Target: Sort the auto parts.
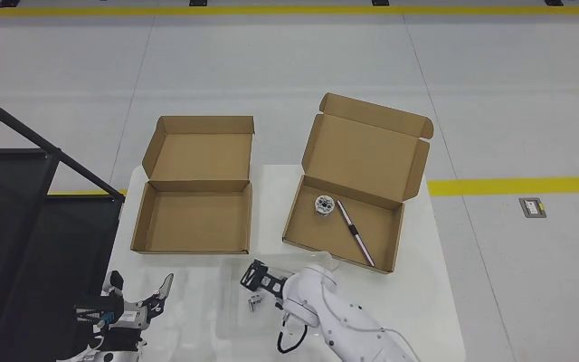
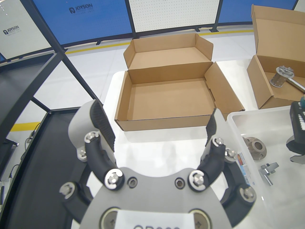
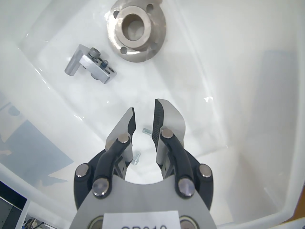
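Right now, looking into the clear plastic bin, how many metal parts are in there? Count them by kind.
Round flange: 1
Bracket block: 1
Small screws: 2
Total: 4

The right gripper hangs inside a clear plastic bin. Its two fingers stand a little apart, and nothing is held between them. On the bin floor, well ahead of the fingertips, lies a round metal flange with a thick hub and small holes around it. Just beside it lies a grey bracket with screws in it. A small bolt lies near one finger pad, and a second bolt lies nearer the gripper body.
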Controlling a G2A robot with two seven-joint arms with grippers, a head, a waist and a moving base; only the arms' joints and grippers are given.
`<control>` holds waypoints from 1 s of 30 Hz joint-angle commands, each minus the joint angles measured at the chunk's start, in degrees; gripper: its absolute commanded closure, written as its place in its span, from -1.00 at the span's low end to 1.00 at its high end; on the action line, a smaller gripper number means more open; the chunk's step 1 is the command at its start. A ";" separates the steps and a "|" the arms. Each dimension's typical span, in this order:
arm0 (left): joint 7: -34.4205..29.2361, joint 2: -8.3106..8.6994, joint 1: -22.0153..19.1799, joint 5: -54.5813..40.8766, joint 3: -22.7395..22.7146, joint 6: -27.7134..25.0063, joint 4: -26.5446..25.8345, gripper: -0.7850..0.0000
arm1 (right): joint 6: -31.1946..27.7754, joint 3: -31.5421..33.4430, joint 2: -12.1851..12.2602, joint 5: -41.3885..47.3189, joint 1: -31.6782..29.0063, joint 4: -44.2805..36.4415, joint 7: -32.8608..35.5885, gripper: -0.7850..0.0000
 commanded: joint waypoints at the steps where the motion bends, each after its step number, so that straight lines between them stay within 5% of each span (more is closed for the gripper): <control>1: 0.00 0.00 0.00 0.00 0.00 0.00 0.00 -1.00 | -0.24 1.28 0.39 -0.24 -0.50 -0.79 0.14 0.47; 18: 0.00 0.00 0.00 0.00 0.00 0.00 0.00 -1.00 | -13.38 7.24 3.76 -0.37 -7.33 -10.58 6.50 0.50; 30: 0.00 0.00 0.00 0.00 0.00 0.00 0.00 -1.00 | -15.53 4.12 3.50 0.95 -6.78 -9.22 5.53 0.49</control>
